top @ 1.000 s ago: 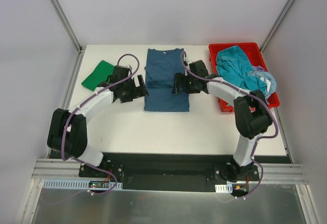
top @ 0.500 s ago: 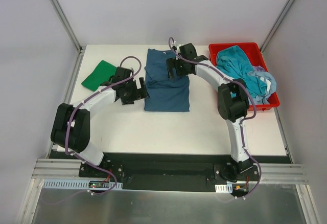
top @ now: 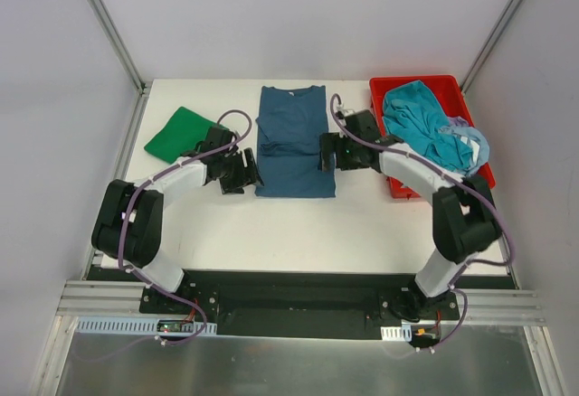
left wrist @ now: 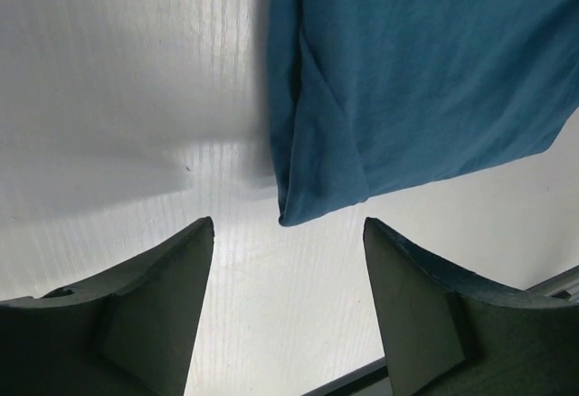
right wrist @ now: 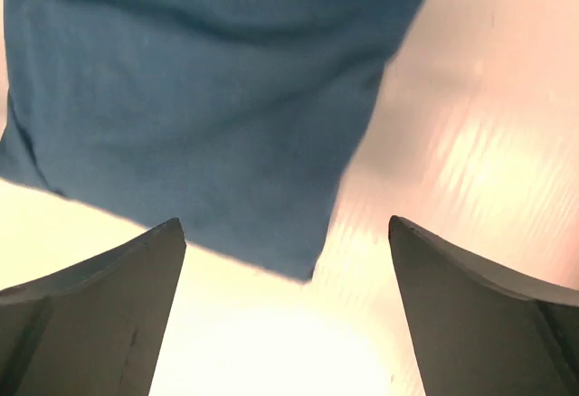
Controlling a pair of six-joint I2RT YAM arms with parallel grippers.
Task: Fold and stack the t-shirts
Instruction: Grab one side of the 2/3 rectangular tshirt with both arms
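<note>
A dark blue t-shirt [top: 293,141] lies flat on the white table, its sides folded in to a long rectangle. My left gripper [top: 246,174] is open and empty at the shirt's near left edge; its view shows the shirt's near corner [left wrist: 312,199] just ahead of the jaws. My right gripper [top: 324,154] is open and empty at the shirt's right edge; its view shows the shirt's corner [right wrist: 298,260] between the jaws. A folded green t-shirt [top: 181,134] lies at the far left. Teal [top: 418,120] and pale blue [top: 466,138] t-shirts lie crumpled in the red bin.
The red bin [top: 398,188] stands at the table's far right. Metal frame posts rise at the table's back corners. White walls enclose the table [top: 271,233] on three sides.
My right gripper swung from the shirt's upper middle back to its right edge, nearer me. My left gripper shifted slightly toward the shirt's near left corner.
</note>
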